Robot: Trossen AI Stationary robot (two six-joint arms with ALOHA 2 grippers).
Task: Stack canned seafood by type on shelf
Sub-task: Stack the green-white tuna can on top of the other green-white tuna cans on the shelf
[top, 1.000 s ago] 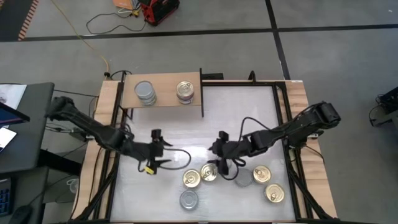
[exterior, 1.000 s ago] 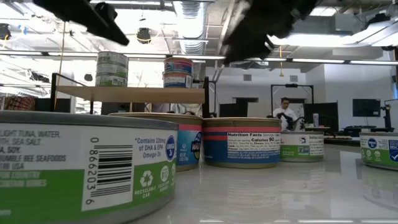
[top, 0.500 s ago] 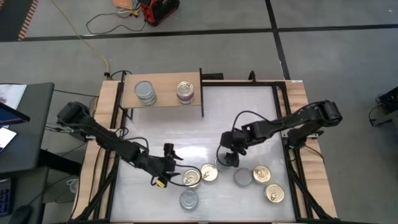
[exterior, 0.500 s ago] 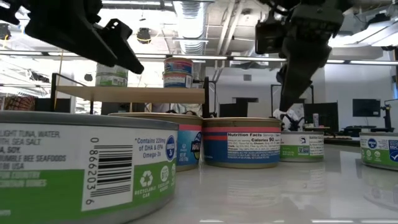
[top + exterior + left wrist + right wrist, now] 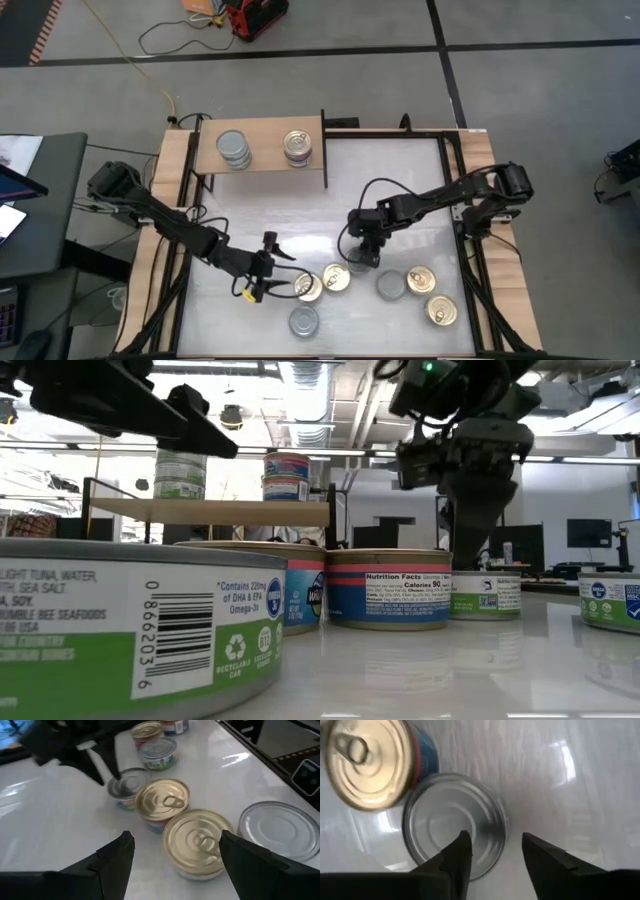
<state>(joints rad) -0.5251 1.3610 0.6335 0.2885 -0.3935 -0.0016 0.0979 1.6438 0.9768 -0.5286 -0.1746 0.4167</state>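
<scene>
The shelf (image 5: 262, 158) stands at the table's far left, bearing a stack of silver-lidded tins (image 5: 233, 148) and a stack of gold-lidded tins (image 5: 297, 146). More canned seafood stands loose near the front edge. My left gripper (image 5: 283, 281) is open and nearly level. Its fingers hang above and short of the nearest gold-lidded tin (image 5: 200, 842) without touching it. My right gripper (image 5: 359, 258) points steeply down, open, over a silver-lidded tin (image 5: 452, 825). One finger stands over its lid and the other beyond its rim. I cannot tell whether either one touches it.
A second gold-lidded tin (image 5: 336, 277) stands between the two grippers. Loose tins lie to the right: silver (image 5: 392, 285), gold (image 5: 420, 280) and gold (image 5: 440, 311). A silver one (image 5: 303, 321) stands by the front edge. The shelf's dark end panel (image 5: 324, 150) rises at its right end.
My left gripper has moved toward the table's near edge and rightward, sinking, toward the nearest gold-lidded tin. My right gripper has tipped from slanting to steeply downward and come down over the silver-lidded tin. No tin has moved.
</scene>
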